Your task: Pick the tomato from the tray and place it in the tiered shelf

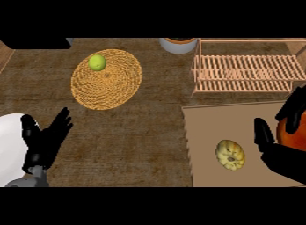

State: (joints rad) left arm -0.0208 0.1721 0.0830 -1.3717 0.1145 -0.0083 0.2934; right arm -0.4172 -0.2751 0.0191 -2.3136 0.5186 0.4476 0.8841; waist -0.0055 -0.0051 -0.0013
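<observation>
Closing round the tomato (pixel 297 129) at right edge of frame, right hand (pixel 285 149) has thumb and fingers curled about it, still over the tray (pixel 204 145); squash (pixel 229 154) lies beside. Left hand (pixel 45 136) rests open, lower left. Tiered shelf (pixel 249 68) upper right holds nothing visible; lift and placing remain

A single head view looks steeply down on the counter (pixel 136 132) from above its near edge. It faces away from the robot toward the tiered shelf (pixel 249 68) at upper right; the tray (pixel 204 132) lies nearer than the shelf, at lower right, cropped.
</observation>
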